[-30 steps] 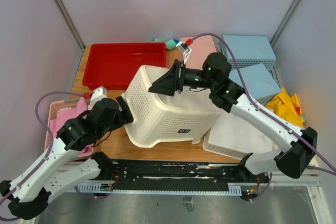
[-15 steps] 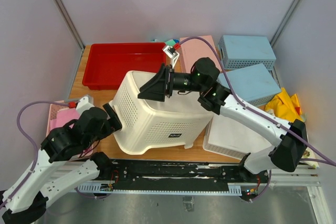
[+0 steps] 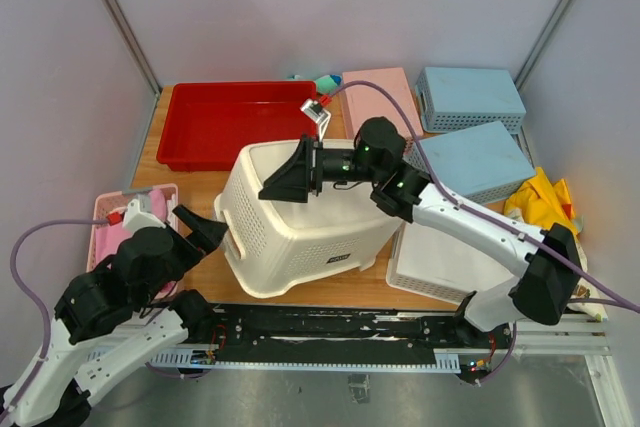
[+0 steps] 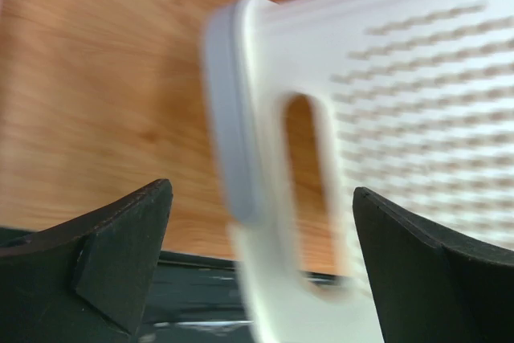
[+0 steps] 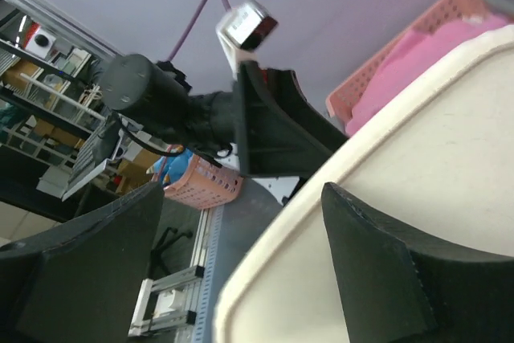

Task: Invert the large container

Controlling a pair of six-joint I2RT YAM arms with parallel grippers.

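The large container (image 3: 300, 222), a deep cream perforated basket, lies base-up and slightly tilted at the table's middle. My right gripper (image 3: 280, 179) is open on top of its base near the left edge. In the right wrist view the smooth cream base (image 5: 418, 198) runs between my right gripper's (image 5: 241, 279) spread fingers. My left gripper (image 3: 205, 225) is open and empty, just left of the container and apart from it. In the left wrist view the container's blurred rim and handle slot (image 4: 309, 190) lie ahead of my left gripper (image 4: 261, 279).
A shallow red tray (image 3: 235, 122) is behind the container. A pink basket (image 3: 110, 237) sits at the left edge. A flatter white basket (image 3: 450, 257) is at the right, with a pink box (image 3: 375, 97), blue boxes (image 3: 470, 92) and a yellow cloth (image 3: 545, 202) beyond.
The container has tipped further over to base-up and shifted left. My right gripper moved left with it. My left gripper pulled back left and slightly up, away from the rim.
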